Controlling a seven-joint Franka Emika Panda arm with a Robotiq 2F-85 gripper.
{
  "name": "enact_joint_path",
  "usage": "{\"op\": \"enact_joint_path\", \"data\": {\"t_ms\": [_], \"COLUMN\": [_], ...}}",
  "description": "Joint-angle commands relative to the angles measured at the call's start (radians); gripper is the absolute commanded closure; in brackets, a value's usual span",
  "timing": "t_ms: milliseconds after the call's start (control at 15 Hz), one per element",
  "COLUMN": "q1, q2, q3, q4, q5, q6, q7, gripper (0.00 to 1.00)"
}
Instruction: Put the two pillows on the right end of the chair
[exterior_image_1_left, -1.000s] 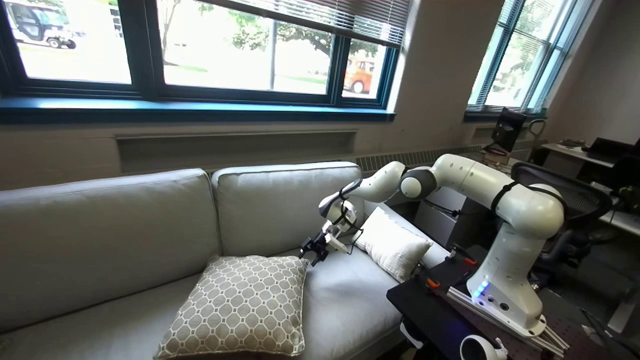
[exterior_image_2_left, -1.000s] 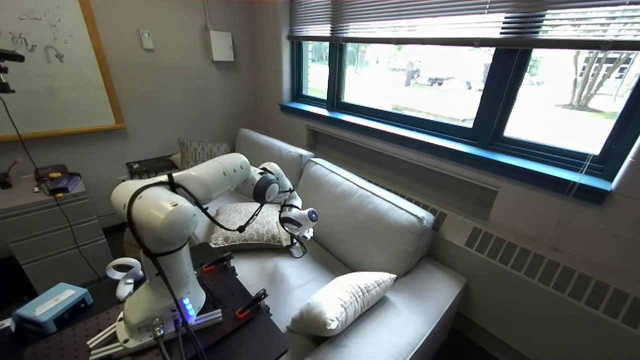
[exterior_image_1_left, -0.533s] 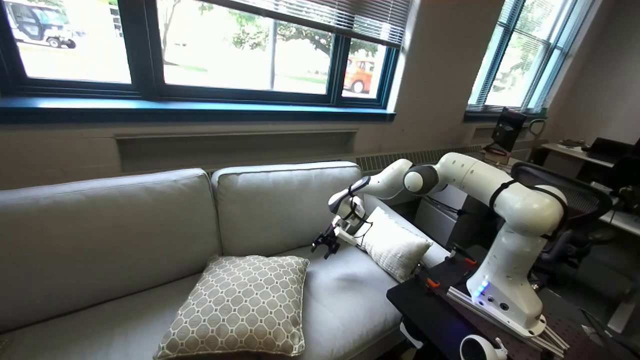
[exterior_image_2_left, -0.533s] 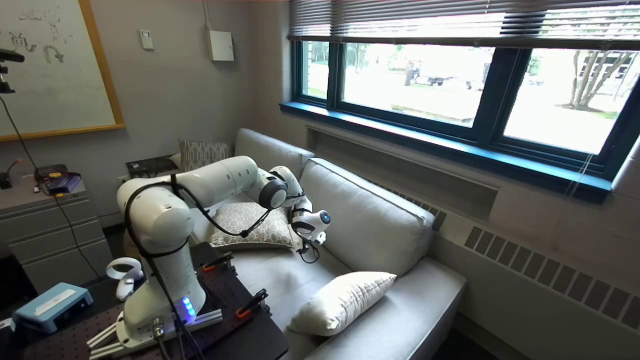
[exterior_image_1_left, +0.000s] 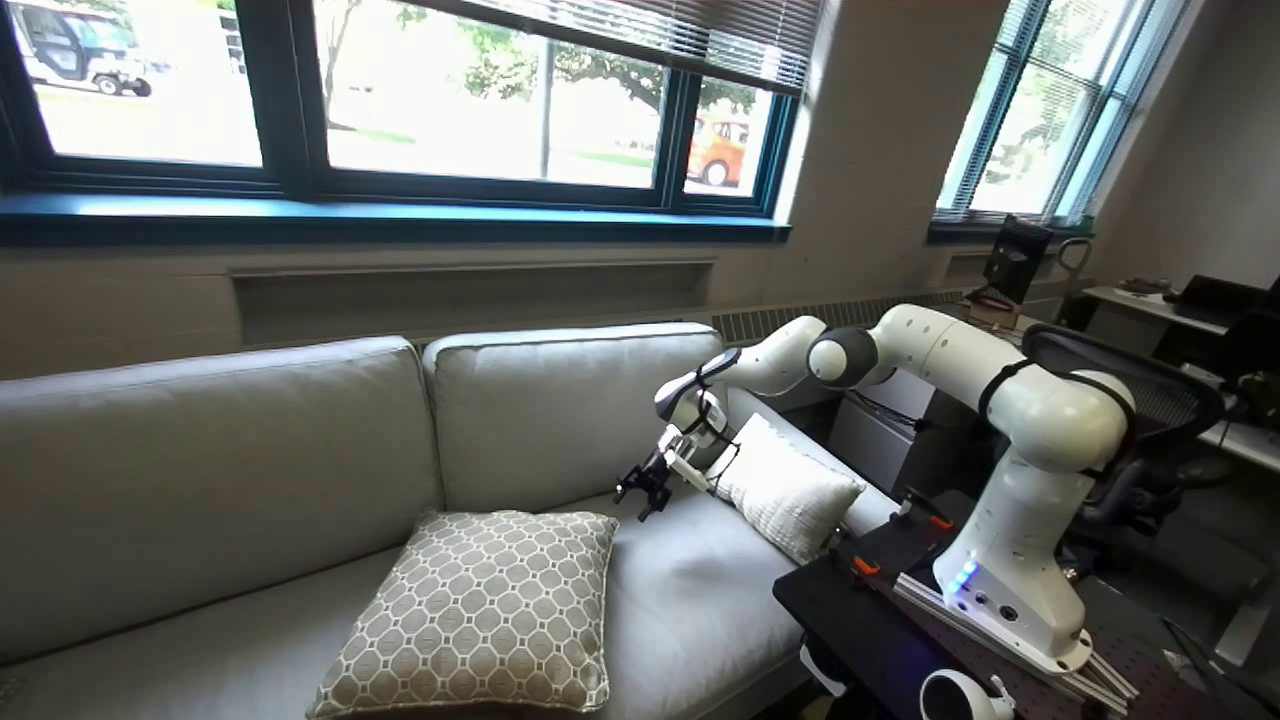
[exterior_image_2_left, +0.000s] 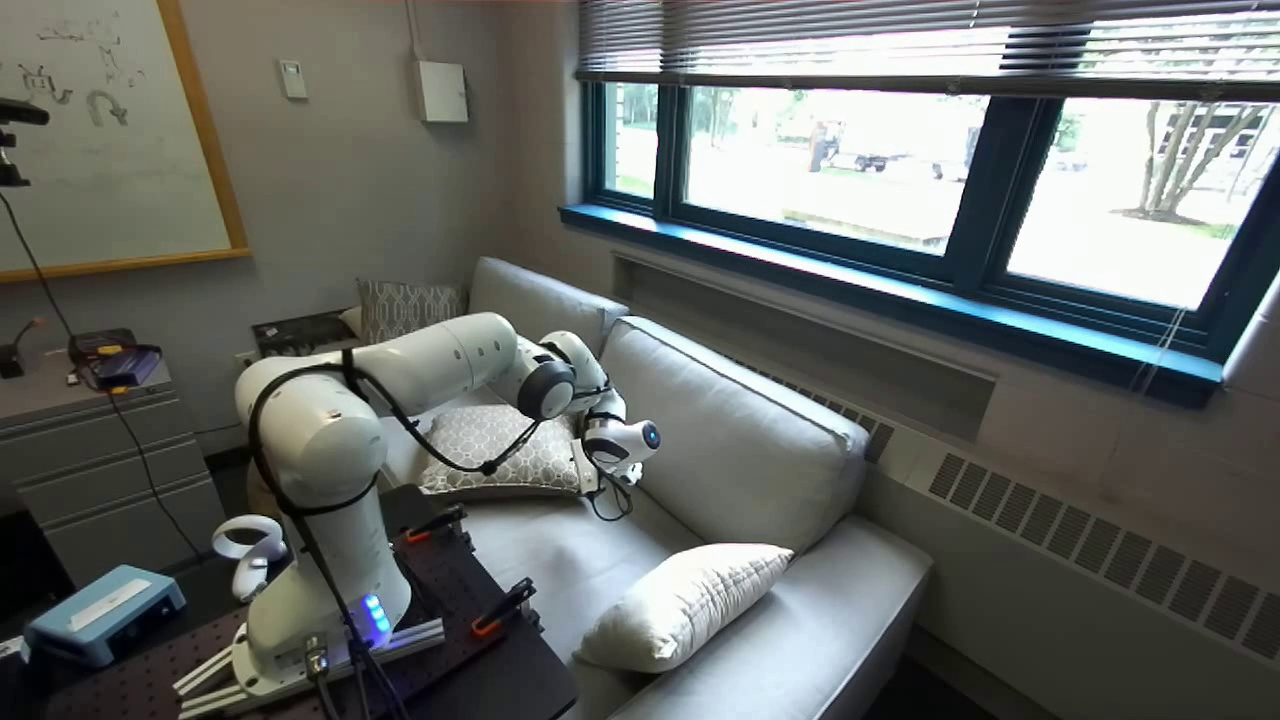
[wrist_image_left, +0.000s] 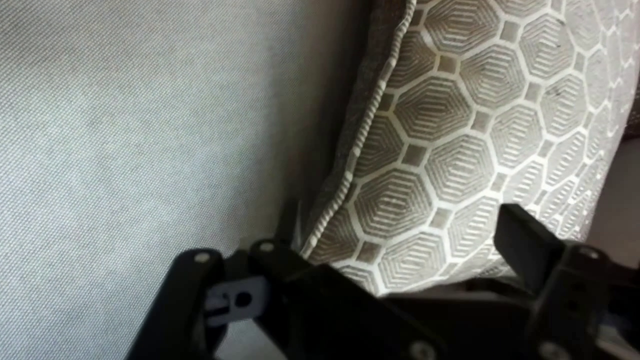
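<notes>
1. Start from the sofa (exterior_image_1_left: 690, 610), long and pale grey, with big back cushions (exterior_image_1_left: 570, 430); take the end with the armrest (exterior_image_2_left: 810, 640) as the right one.

2. Find the tan lattice pillow (exterior_image_1_left: 480, 610) lying on the sofa, well apart from that end, with its back right corner nearest the jaws. Judge it not yet in place.

3. Find the cream-white pillow (exterior_image_2_left: 690, 605) tilted against the armrest, so probably in need of nothing more.

4. Look for the jaws over the sofa, between the two pillows and nearer the tan one: spread wide, with nothing held. See the same from the wrist, in the broad gap between fingers (wrist_image_left: 530, 245).

5. Above all, reckon with the way from jaws to tan corner: leftwards along the sofa, and slightly towards its front edge. In the wrist view, note the piped edge (wrist_image_left: 366, 122) slanting down to one finger, with patterned fabric showing across the gap. Being square, offers no long axis to line up with, only that corner. Likely calls for lowering and reaching left to straddle it before closing, then drawing towards the armrest. Contact between fingertips and fabric: cannot tell.
</notes>
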Motion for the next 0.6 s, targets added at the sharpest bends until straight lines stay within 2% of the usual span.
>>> {"op": "enact_joint_path", "data": {"t_ms": [0,67,400,467,533], "q1": [-0.024,-0.024,-0.034,-0.032,-0.042], "q2": [0.0,0.0,0.0,-0.029,-0.041], "q3": [0.028,0.035,0.045,0.02,0.025], "q4": [0.008,-0.004,-0.004,-0.053,-0.082], "q5": [-0.066,-0.058,-0.085,-0.021,-0.005], "q6": [-0.064,-0.013,-0.031,-0.004,0.032], "q7": [0.036,0.019,0.024,-0.022,-0.041], "gripper": [0.0,0.0,0.0,0.0,0.0]}}
